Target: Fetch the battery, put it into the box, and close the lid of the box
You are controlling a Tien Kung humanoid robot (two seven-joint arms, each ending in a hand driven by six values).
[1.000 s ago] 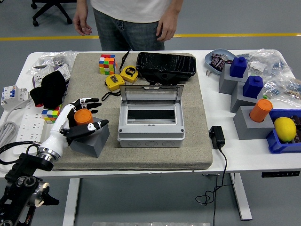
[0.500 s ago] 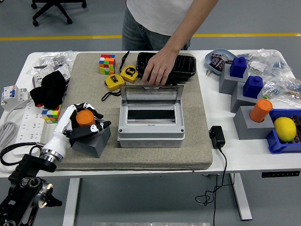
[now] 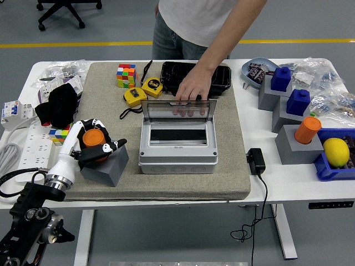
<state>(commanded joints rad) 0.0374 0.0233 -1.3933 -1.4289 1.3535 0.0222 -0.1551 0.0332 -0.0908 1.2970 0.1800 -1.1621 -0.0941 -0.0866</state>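
At the lower left of the frame the left hand (image 3: 93, 145) is clenched around the orange battery (image 3: 94, 137) — the cylinder sits inside the curled fingers, its top showing, just above the grey block (image 3: 106, 168). To the right, at centre, the grey box (image 3: 176, 147) stands with its clear lid (image 3: 177, 110) raised; a person's hand (image 3: 191, 88) grips the lid's top edge — fingers showing through it.
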